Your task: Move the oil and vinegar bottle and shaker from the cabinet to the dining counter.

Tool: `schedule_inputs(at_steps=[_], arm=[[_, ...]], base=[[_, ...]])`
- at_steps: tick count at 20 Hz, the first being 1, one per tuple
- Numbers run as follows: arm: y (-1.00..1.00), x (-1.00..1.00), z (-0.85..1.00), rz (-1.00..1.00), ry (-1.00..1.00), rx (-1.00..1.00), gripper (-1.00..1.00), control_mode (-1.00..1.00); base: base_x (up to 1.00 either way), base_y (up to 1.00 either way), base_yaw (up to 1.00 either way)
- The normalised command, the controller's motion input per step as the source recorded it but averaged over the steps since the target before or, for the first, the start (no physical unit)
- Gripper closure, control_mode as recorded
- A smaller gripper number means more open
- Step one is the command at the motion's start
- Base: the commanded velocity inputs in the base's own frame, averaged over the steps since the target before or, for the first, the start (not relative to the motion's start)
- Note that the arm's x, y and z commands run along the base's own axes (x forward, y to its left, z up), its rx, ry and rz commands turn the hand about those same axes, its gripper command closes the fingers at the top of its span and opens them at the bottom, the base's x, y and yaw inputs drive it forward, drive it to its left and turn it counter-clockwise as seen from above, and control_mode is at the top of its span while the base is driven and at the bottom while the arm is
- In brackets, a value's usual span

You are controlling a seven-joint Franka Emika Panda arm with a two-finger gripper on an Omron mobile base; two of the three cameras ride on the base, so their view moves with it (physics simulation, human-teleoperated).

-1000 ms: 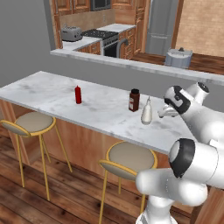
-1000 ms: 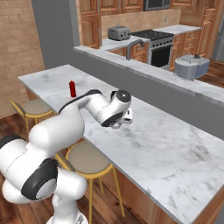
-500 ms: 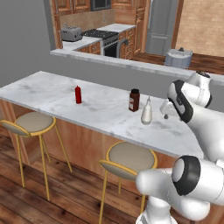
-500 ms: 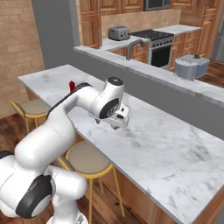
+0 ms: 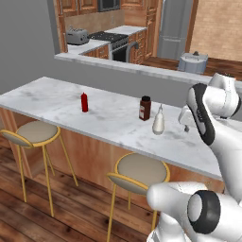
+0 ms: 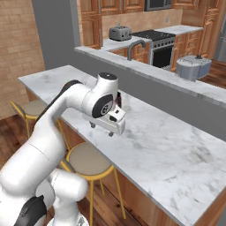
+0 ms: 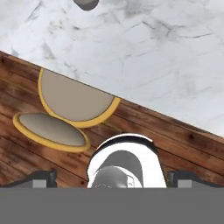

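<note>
Three small containers stood on the dining counter: a red bottle toward its left part, a dark brown jar with a black cap further right, and the oil and vinegar bottle just beside that jar, on its right and nearer the counter's front edge. The pale pear-shaped bottle stood upright on its wide base, long axis vertical, slim neck and pointed spout aimed straight up. It stood free, nothing touching it. The gripper hung over the marble to the right of the bottle, near but apart from it, fingers spread wide with nothing between them. In the right base view the gripper pointed down over the counter, the white forearm hiding the bottles behind it. In the hand view both dark fingertips sat far apart at the bottom corners, and a rounded grey shape at the top edge rested on the marble; what it was could not be told. Two round-seated stools with gold legs stood below the counter front, one on the left and one under the bottle's position. Across the pass-through, a toaster and a stove stood in the kitchen beyond.
</note>
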Motion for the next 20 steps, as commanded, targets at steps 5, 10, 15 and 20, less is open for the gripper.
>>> schedule_inputs(at_steps=[5, 10, 15, 20], arm=[[0.21, -0.61, 0.17, -0.04, 0.00, -0.22, -1.00, -1.00], [0.20, -0.51, 0.16, -0.01, -0.04, -0.28, -1.00, -1.00], [0.17, -0.41, 0.21, 0.00, -0.01, -0.22, -1.00, -1.00], [0.11, -0.42, 0.23, -0.01, 0.00, -0.11, -1.00, -1.00]], base=[[0.00, 0.00, 0.00], [0.00, 0.00, 0.00], [0.00, 0.00, 0.00], [0.00, 0.00, 0.00]])
